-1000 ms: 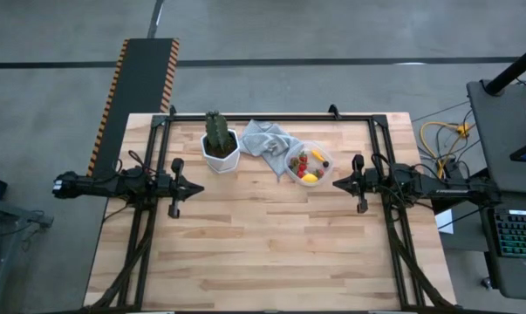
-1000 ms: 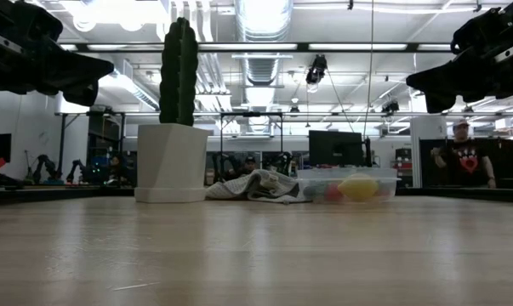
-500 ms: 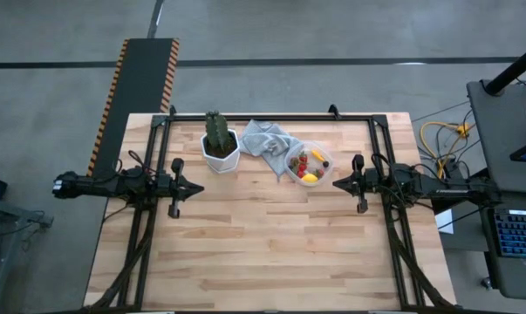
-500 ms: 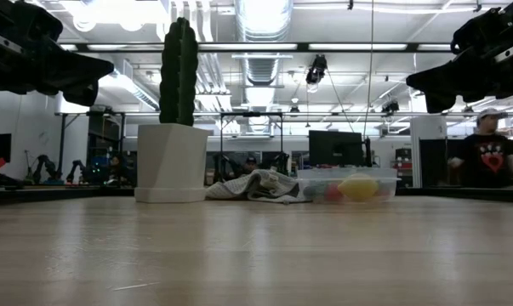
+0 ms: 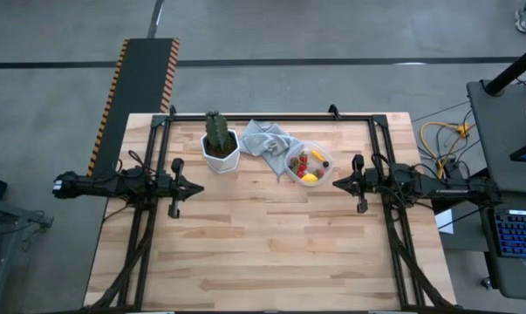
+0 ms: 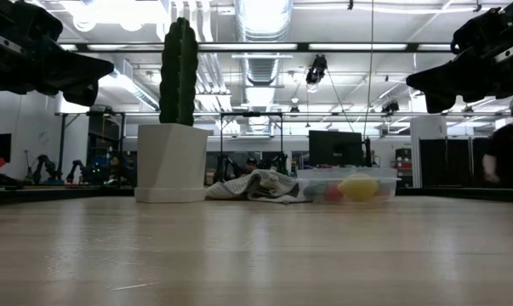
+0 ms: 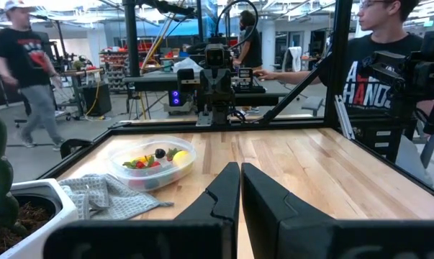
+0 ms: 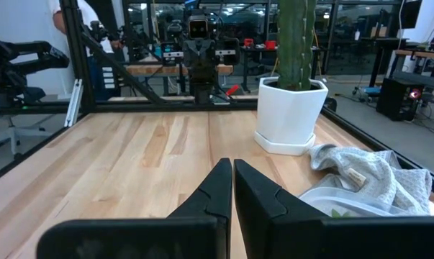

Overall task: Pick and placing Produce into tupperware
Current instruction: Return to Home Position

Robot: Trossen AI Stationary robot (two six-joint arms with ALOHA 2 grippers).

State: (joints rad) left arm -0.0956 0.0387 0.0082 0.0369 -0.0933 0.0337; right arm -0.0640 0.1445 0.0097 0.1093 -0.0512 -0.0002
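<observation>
**Both hands closed and empty — produce sits in the tupperware**

The left hand (image 5: pixel 198 186) hangs above the left edge of the wooden surface (image 5: pixel 263 253), pointing inward toward the middle. Its two dark fingers (image 7: pixel 224 188) are drawn together with only a thin slit between them, and nothing is caught in that slit. The right hand (image 5: pixel 337 184) mirrors it over the right edge, facing the left one, well apart from it across the bare planks. Its fingers (image 8: pixel 217 185) are likewise pressed together and hold nothing. In the low view both hands show high up, clear of the surface.

The tupperware (image 5: pixel 320 155) stands on the far half of the surface, right of centre, nearer the right hand than the left. It is a round, see-through container, and the produce (image 5: pixel 307 167) lies inside it — red strawberry-like pieces (image 5: pixel 302 165), a yellow lemon-like piece (image 5: pixel 310 178) at the near side, and a dark piece (image 7: pixel 160 152) seen from the left wrist.

A crumpled grey cloth (image 5: pixel 267 139) lies just beside the tupperware on its left, touching its rim. Left of the cloth stands a tall green cactus (image 5: pixel 216 131), upright in a white hexagonal pot (image 5: pixel 221 157).

Beyond the surface, a person (image 7: pixel 381 68) in a dark printed shirt stands near the frame.
</observation>
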